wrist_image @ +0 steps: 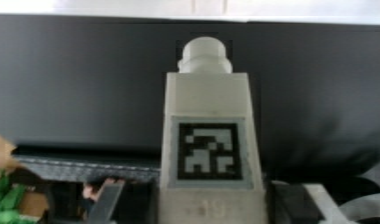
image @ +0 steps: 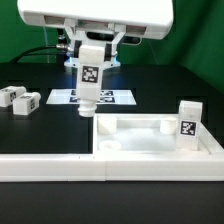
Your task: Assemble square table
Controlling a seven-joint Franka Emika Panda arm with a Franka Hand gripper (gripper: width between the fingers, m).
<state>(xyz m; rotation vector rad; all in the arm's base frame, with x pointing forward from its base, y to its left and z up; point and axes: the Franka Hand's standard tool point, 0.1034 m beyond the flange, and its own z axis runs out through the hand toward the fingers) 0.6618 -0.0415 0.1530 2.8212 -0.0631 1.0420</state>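
White plastic merges with white in the exterior view. The arm's housing is cut off by the frame's upper edge, and the jaws' tips are hard to pick out against the table leg [image: 90,80] they hold. The wrist view is soft, and the dark shapes beside the leg's tagged face are too blurred to identify. The jaws are partly closed on the leg's upper end. The leg hangs upright at the frame's centre, narrow end down, clear of the black counter [image: 40,135]. Its tip is just above and left of the upper left corner of the square tabletop [image: 140,150], which lies at lower right. The tip is not yet over a socket. Another leg [image: 187,120] stands at the tabletop's right end.
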